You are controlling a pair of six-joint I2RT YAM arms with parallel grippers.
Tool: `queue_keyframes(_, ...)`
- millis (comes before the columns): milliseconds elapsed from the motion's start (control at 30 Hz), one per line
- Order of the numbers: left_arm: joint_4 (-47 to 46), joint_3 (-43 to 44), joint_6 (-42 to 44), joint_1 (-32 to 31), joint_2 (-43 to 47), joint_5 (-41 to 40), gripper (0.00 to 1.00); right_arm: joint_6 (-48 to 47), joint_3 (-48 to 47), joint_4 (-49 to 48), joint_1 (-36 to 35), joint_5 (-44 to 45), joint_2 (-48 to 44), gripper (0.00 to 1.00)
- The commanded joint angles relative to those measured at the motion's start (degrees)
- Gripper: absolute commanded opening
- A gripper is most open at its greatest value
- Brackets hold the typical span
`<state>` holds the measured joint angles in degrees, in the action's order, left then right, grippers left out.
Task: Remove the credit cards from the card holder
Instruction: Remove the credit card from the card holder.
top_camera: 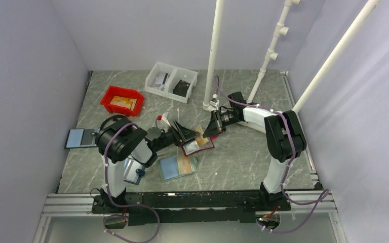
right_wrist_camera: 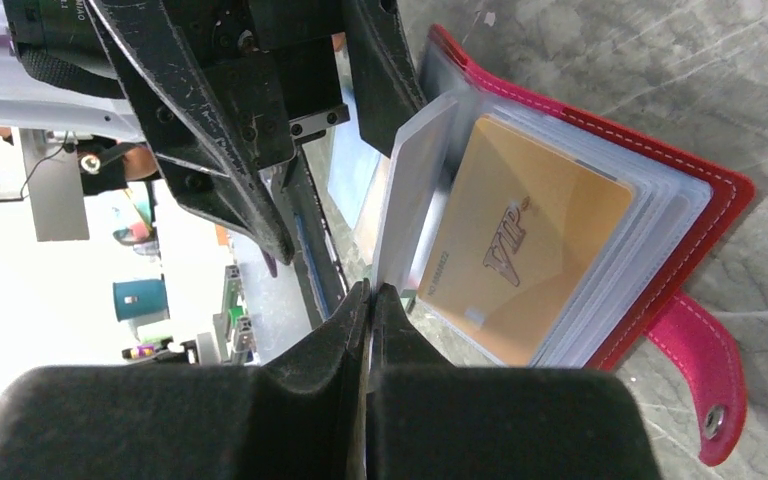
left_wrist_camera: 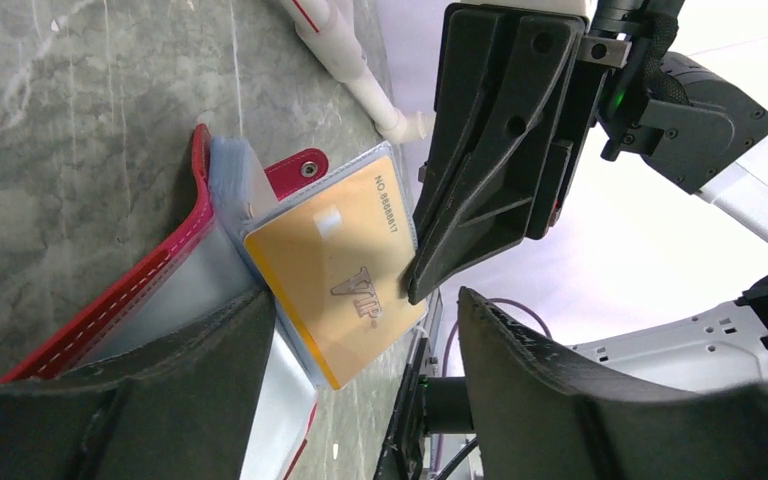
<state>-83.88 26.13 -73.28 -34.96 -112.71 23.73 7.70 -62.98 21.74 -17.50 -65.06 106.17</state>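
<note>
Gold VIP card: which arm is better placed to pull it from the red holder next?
Left, probably: the left hand, open, straddles the gold card; the right hand is shut on the clear sleeve.

a robot lab, pale walls (top_camera: pixel 30 76) round a grey table (top_camera: pixel 243 157), white pipes (top_camera: pixel 214 50) (standing tall), robot arms (top_camera: pixel 283 134) bolted to a metal rail (top_camera: pixel 66 203)
</note>
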Motion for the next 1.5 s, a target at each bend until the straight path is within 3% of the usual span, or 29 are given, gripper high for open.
queue_keyframes(0, -5.1, 1.1, 0.0, -0.2, 1.3, 1.7, 0.67, 0.5, -0.2, -2.5, -0.3, -4.1, 0.1, 0.00)
queue_keyframes(167, -4.9, 1.0, 0.9, 0.0, 2.5, 1.3, 0.53, -1.9, -1.3, 0.4, -0.8, -0.5, 2.5, 0.00)
queue_keyframes(333, -5.1, 1.1, 0.7, 0.3, 1.5, 2.0, 0.28, -3.2, -1.7, 1.7, -1.0, 2.4, 3.0, 0.00)
queue_keyframes(400, -5.1, 1.1, 0.8, 0.5, 1.4, 2.4, 0.13, -3.7, -2.0, 2.2, -1.0, 2.6, 3.2, 0.00)
queue_keyframes(533, -5.1, 1.8, 1.3, 0.9, 1.2, 4.7, 0.00, -5.8, -3.1, 4.1, -1.3, 2.9, 3.7, 0.00)
queue_keyframes(667, -5.1, 1.9, 3.4, 1.3, 1.6, 6.9, 0.00, -7.2, -3.8, 5.4, -1.5, 3.5, 3.0, 0.02)
queue_keyframes(900, -4.8, 0.2, 7.2, 3.0, 2.0, 12.0, 0.00, -14.4, -5.5, 10.4, -1.6, 4.2, 0.8, 0.34)
queue_keyframes(1100, -1.4, -1.2, 12.0, 4.9, 2.5, 16.4, 0.00, -19.5, -5.9, 12.4, -2.3, 7.9, -3.3, 0.48)
queue_keyframes(1300, 11.4, -0.5, 20.0, 5.3, 7.3, 19.4, 0.00, -33.1, -9.1, 21.2, -4.7, 9.0, -6.1, 0.66)
queue_keyframes(1467, 26.6, 1.7, 29.3, 5.3, 13.1, 20.7, 0.00, -38.4, -5.7, 18.0, -8.2, 17.6, -10.8, 0.76)
